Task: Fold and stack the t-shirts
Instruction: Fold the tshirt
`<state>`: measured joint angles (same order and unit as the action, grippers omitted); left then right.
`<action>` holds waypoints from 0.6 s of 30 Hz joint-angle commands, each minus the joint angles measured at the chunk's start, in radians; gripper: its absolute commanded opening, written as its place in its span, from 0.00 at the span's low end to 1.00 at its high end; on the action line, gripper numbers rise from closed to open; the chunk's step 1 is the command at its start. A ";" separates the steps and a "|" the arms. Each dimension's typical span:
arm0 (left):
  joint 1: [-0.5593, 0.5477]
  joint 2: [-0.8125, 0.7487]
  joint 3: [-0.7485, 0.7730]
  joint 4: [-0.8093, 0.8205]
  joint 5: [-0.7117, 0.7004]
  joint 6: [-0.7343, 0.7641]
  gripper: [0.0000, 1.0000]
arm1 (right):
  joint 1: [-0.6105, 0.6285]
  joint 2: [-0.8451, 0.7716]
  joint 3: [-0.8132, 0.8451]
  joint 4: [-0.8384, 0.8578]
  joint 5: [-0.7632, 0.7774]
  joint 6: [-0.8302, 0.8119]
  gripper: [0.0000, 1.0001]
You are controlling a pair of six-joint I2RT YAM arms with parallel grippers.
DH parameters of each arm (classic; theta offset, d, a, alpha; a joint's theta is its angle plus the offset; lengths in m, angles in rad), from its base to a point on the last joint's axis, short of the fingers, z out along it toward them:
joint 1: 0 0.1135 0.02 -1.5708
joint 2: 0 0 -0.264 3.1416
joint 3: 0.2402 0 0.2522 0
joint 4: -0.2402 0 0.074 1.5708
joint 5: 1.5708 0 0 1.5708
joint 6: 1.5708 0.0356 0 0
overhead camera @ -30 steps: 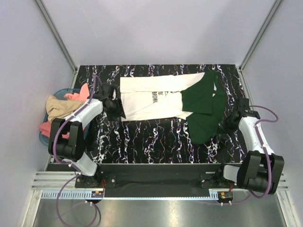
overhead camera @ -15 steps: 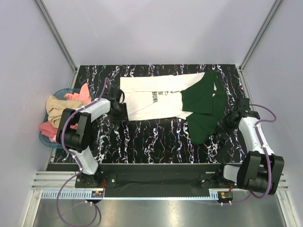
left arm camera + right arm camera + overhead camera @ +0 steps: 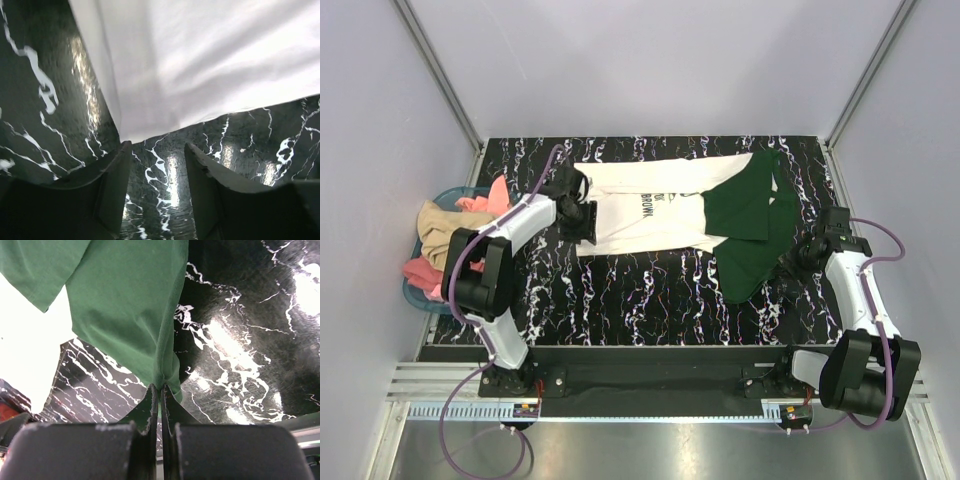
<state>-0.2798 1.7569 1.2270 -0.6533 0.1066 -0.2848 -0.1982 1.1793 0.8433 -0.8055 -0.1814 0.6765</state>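
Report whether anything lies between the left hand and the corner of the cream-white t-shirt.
Nothing visible does. The left hand is open just short of a corner of the cream-white cloth t-shirt. Only the bare black white-veined tabletop shows between its fingers and the cloth edge.

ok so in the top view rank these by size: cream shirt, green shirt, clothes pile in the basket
1. cream shirt
2. green shirt
3. clothes pile, though it looks close to the green shirt
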 commanded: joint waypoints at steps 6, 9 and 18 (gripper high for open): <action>-0.010 0.021 0.085 -0.075 0.073 0.348 0.47 | 0.003 -0.018 0.043 0.028 -0.069 -0.029 0.00; -0.012 0.004 0.071 -0.075 0.065 0.424 0.46 | 0.003 -0.014 0.042 0.034 -0.076 -0.034 0.00; -0.067 0.047 0.054 -0.060 -0.013 0.467 0.41 | 0.003 -0.015 0.054 0.037 -0.058 -0.038 0.00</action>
<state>-0.3107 1.7878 1.2823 -0.7277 0.1368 0.1318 -0.1982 1.1793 0.8490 -0.7830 -0.2302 0.6518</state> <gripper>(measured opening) 0.422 0.018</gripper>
